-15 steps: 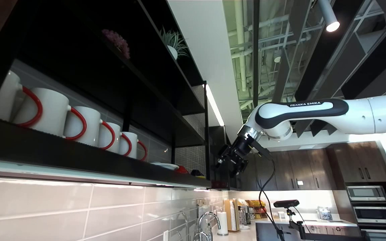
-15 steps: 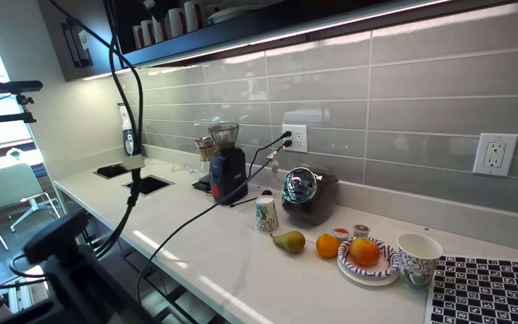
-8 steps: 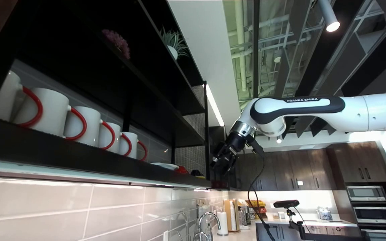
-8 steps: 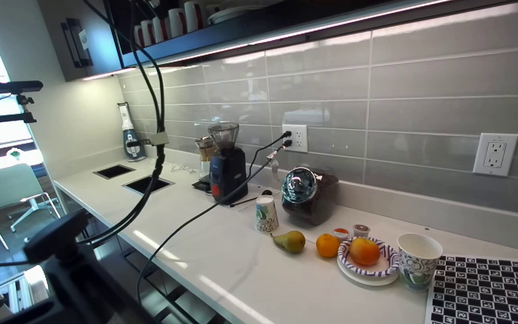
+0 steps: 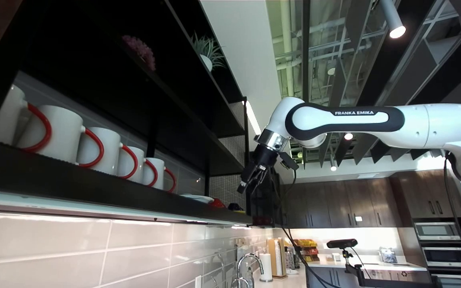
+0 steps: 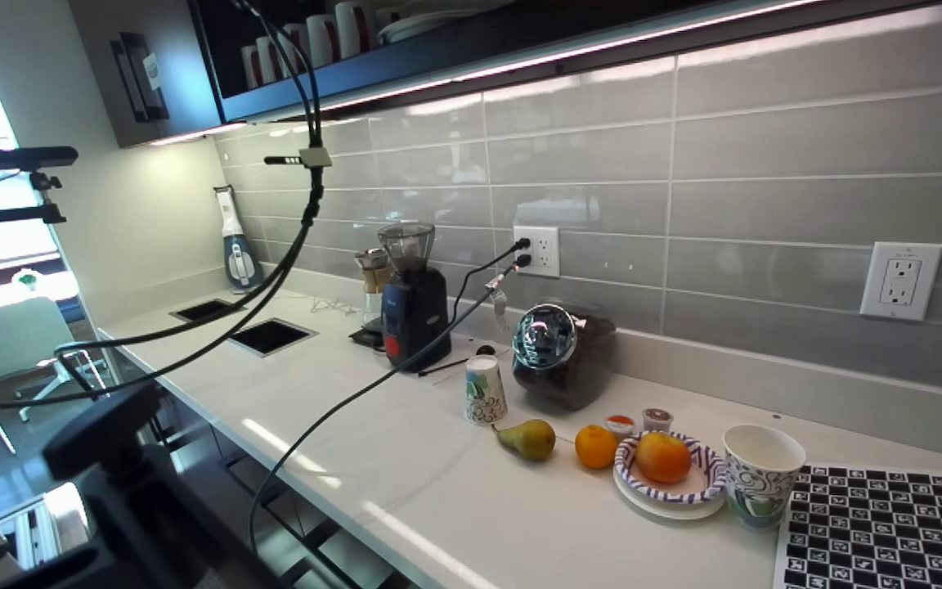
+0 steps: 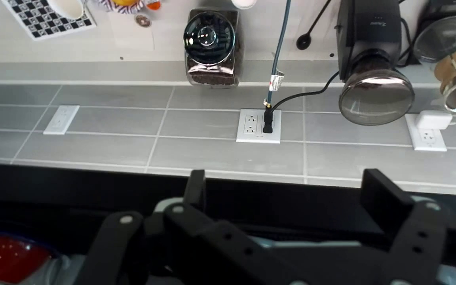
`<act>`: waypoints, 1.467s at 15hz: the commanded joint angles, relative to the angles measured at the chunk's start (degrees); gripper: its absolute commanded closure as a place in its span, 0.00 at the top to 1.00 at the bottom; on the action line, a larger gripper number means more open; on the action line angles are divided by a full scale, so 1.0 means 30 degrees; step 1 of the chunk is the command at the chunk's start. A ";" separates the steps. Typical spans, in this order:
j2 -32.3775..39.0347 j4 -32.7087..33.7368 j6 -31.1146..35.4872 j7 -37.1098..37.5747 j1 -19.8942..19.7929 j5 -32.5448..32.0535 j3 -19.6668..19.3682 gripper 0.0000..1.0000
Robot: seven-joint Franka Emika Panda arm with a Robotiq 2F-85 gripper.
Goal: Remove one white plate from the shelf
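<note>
The white plate (image 5: 197, 198) lies flat, nearly edge-on, on the lowest tier of the black shelf (image 5: 114, 188), between the mugs and a small red object. Plates also show stacked in an exterior view (image 6: 424, 28), on the shelf's lower board (image 6: 520, 41). My gripper (image 5: 250, 187) is open and empty, in front of the shelf's far end, above plate height and apart from it. In the wrist view the fingers (image 7: 289, 190) stand wide apart over the black shelf edge (image 7: 283, 208). A pale rim, likely a plate (image 7: 339, 243), shows behind them, mostly hidden by the gripper.
Several white mugs (image 5: 58, 132) with red handles line the same tier. A red bowl (image 7: 10, 255) is at the wrist view's lower left. A shelf tier (image 5: 222, 156) hangs above the plate. A dangling cable (image 6: 311, 196), coffee grinder (image 6: 415, 315) and fruit plate (image 6: 708, 470) are below.
The arm has swung left toward the shelf in an exterior view, and the gripper has risen a little. The dangling cable has moved right and up. The plate and mugs have not moved.
</note>
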 commanded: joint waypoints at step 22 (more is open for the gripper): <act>0.4657 0.2321 0.2688 -0.2560 0.1053 -0.8994 0.1795 1.00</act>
